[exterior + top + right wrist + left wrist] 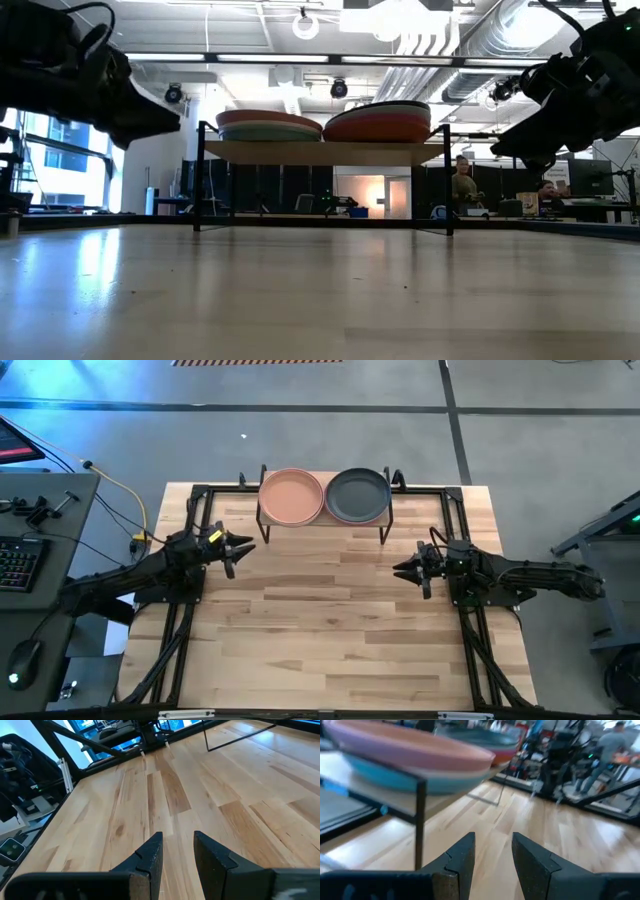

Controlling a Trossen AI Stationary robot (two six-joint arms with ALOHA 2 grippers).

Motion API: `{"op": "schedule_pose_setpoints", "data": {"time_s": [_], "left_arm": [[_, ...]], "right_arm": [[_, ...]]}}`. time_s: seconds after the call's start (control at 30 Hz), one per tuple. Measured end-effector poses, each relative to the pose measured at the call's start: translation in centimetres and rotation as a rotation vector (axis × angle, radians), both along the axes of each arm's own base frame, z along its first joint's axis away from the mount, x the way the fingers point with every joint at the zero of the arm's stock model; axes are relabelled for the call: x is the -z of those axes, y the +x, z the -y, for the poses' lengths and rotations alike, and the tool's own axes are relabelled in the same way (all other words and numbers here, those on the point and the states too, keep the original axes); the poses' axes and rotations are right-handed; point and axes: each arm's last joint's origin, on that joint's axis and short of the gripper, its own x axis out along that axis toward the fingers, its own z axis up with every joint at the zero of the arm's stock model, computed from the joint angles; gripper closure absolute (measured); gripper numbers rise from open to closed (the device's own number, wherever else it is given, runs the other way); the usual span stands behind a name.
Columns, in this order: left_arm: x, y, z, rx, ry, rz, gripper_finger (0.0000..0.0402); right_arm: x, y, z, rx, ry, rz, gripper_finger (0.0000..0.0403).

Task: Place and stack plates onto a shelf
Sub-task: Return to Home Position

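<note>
Two stacks of plates rest on the shelf (pixel 325 523) at the table's far edge. The left stack (pixel 291 496) has a terracotta plate on top; the right stack (pixel 358 495) has a charcoal one. In the low view the stacks (pixel 268 126) (pixel 378 122) sit on the shelf top (pixel 320 151). The left wrist view shows the left stack (pixel 415 757) close by. My left gripper (pixel 240 547) (pixel 492 847) hovers near the shelf's left legs, open and holding nothing. My right gripper (pixel 403 571) (pixel 177 847) hovers right of centre, open and holding nothing.
The shelf's thin black legs (pixel 264 532) (pixel 385 530) stand on the tabletop (pixel 330 630). Black frame rails (pixel 170 640) (pixel 480 650) run along the table's sides. A desk with a keyboard (pixel 18 555) and mouse sits left of the table. People stand in the room behind (pixel 464 185).
</note>
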Motion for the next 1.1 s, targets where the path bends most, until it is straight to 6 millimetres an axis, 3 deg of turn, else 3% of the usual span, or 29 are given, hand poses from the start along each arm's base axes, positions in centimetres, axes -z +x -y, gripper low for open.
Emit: {"op": "schedule_pose_setpoints", "data": {"time_s": [0.27,0.67,1.1], "left_arm": [[-0.8,-0.2,1.1,0.096,0.033,0.092,0.0284],[-1.2,-0.2,2.5,0.233,0.040,0.140,0.0284],[-1.2,-0.2,2.6,0.232,0.039,0.138,0.0284]], "right_arm": [[-0.5,-0.1,-0.6,-0.041,-0.012,0.048,0.0311],[-3.0,-1.6,-1.6,-0.118,-0.051,0.338,0.0311],[-2.8,-1.6,-1.6,-0.120,-0.048,0.321,0.0311]]}}
